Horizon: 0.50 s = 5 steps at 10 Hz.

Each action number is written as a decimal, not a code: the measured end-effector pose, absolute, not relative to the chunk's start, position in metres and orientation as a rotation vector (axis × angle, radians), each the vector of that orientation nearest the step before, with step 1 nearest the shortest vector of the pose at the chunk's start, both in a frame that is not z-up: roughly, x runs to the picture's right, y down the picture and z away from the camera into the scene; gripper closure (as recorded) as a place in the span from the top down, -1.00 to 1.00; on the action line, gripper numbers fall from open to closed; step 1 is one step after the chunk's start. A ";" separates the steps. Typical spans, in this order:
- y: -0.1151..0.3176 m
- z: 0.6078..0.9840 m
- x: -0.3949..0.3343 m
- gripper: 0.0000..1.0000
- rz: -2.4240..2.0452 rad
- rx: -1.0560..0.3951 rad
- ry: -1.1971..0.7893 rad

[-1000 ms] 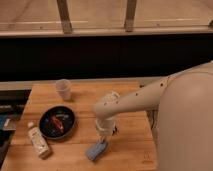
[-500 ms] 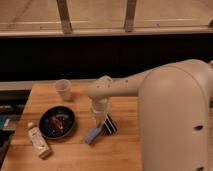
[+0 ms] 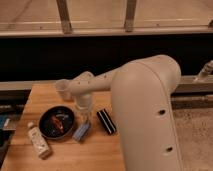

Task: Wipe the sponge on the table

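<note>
Gripper point(image 3: 84, 122) beside black pan point(image 3: 47, 131) of reddish scraps point(image 3: 57, 122), fingers tight around sponge point(image 3: 81, 133) on table point(image 3: 102, 156).

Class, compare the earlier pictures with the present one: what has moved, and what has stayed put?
The gripper, down on the sponge, has drawn it across the table, away from the front edge and leftward, so it now lies close beside the pan. The arm swung left with it. Pan, cup, bottle and black block stayed put.
</note>
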<state>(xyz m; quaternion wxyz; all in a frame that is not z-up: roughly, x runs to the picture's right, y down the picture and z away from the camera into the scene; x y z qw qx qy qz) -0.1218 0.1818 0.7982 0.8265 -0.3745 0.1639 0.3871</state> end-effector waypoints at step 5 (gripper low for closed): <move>0.247 0.760 -0.141 -1.00 0.746 -0.819 0.378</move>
